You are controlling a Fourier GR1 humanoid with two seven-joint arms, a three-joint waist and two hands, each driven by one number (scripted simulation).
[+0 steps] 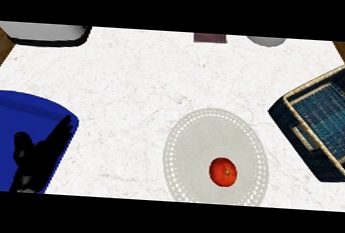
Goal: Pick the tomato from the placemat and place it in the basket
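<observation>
— Tomato (224,172) sits near the placemat's (216,156) middle, untouched; where are the hands?

— The left hand (38,153) shows, at the near left over a blue tray (13,114), fingers straight and relaxed, holding nothing. The right hand is just coming into view at the right edge.

— And the basket (330,123)?

— Right of the tomato and farther off, so the tomato's side probably favours the right arm.
</observation>
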